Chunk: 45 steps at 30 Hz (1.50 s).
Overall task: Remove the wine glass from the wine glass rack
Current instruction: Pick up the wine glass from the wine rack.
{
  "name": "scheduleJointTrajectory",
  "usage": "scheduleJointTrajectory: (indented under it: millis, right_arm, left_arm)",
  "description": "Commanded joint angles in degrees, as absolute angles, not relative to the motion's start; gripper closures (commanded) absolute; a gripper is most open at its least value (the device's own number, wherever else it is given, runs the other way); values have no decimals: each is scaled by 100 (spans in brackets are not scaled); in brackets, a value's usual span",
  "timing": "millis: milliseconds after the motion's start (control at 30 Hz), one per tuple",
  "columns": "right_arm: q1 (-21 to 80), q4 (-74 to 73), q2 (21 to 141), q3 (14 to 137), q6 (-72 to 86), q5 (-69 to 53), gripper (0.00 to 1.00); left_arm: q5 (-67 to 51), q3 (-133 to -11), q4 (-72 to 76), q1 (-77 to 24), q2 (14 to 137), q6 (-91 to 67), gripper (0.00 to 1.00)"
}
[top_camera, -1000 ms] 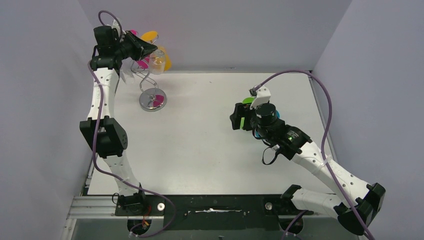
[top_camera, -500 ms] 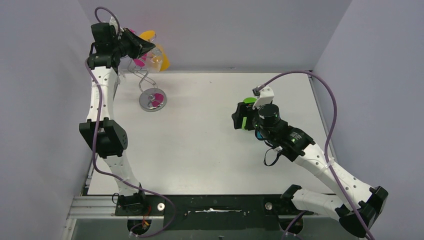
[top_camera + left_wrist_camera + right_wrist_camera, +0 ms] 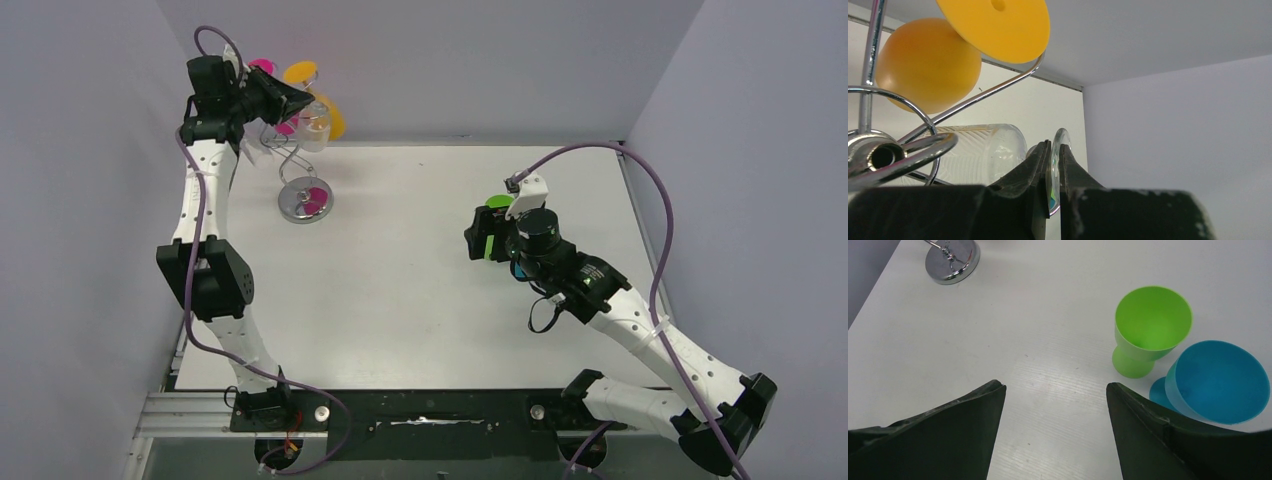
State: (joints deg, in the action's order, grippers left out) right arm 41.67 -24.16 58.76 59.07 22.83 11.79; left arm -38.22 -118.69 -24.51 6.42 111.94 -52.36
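The wine glass rack is a thin silver wire stand with a round shiny base, at the table's far left. A clear wine glass hangs at its top. In the left wrist view the glass's ribbed bowl lies beside the wire arms. My left gripper is shut on the thin clear foot of the glass. Whether the stem still sits in a rack arm I cannot tell. My right gripper is open above bare table, mid right.
A yellow glass and a pink one also hang on the rack. A green cup and a blue cup stand just right of my right gripper. Grey walls close in behind and on both sides.
The left gripper with the clear glass swung slightly up and left, then came back near where it was. The right arm shifted slightly.
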Motion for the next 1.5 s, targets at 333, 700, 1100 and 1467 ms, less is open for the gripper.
scheduleJointTrajectory:
  millis: [333, 700, 1100, 1467]
  right_arm:
    - [4157, -2275, 5675, 5929, 2440, 1271, 25]
    - [4158, -2306, 5729, 5949, 2461, 1231, 25]
    - [4157, -2363, 5753, 5926, 2555, 1273, 24]
    - [4157, -2416, 5799, 6089, 2669, 1048, 24]
  left_arm:
    - [-4065, -11740, -2022, 668, 10428, -4999, 100]
    - [-4974, -11962, -2685, 954, 10636, -4279, 100]
    - [-4940, -12030, -3113, 1108, 10638, -3951, 100]
    - [-4882, -10647, -1623, 1224, 9918, -4854, 100]
